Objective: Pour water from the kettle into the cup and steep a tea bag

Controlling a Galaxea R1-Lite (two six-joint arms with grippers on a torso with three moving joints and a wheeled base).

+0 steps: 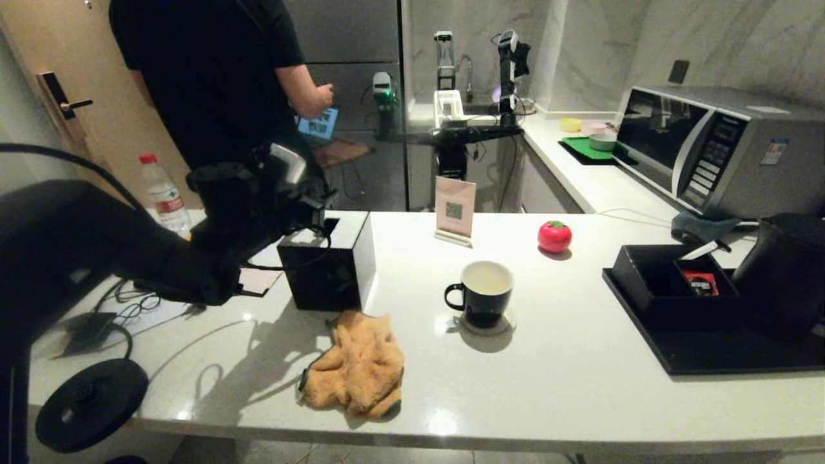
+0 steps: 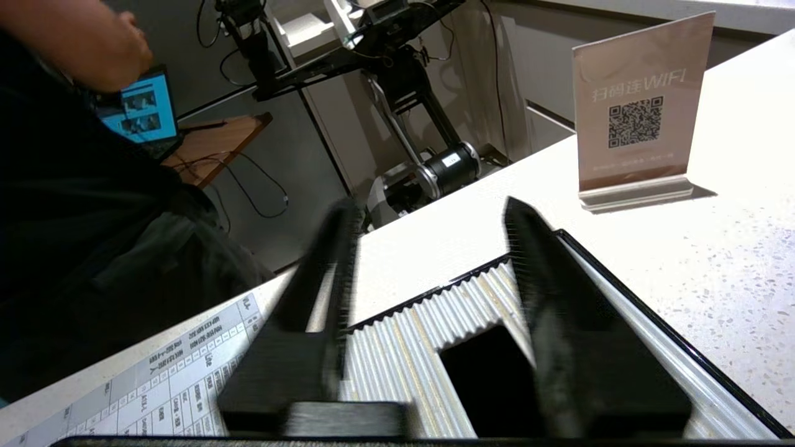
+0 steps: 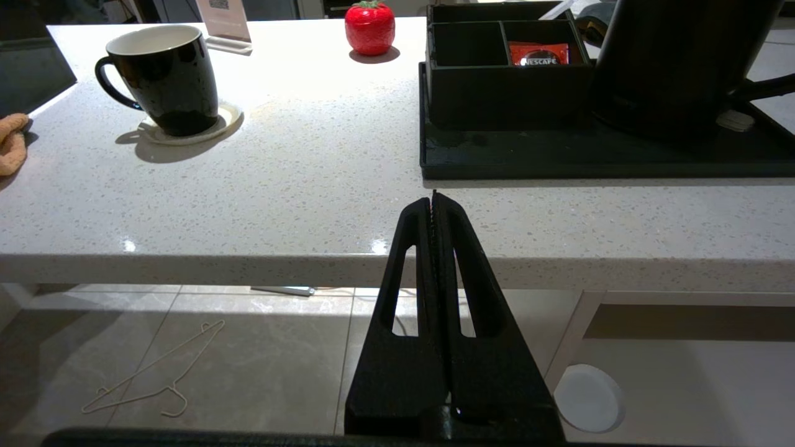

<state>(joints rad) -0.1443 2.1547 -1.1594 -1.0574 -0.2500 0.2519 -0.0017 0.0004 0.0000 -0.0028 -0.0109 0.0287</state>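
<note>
Microwave (image 1: 722, 148) stands behind the kettle (image 1: 786, 274) on the black tray (image 1: 709, 348). Left gripper (image 2: 428, 248), fingers spread and empty, hovers over the tissue box (image 1: 329, 264). Right gripper (image 3: 433, 202) is pressed together higher than the counter top. The cup (image 1: 483, 293) stands mid-counter; the red sachet (image 3: 538, 54) reads "NESCAFE".

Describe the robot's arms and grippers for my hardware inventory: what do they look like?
The left arm is bulky and matte black, with a silver-grey block near the wrist and thin black cables trailing from it. The left gripper and the right gripper each have two long, tapering black fingers with finely ribbed inner faces; the right gripper's fingers have slotted cut-outs.
</note>
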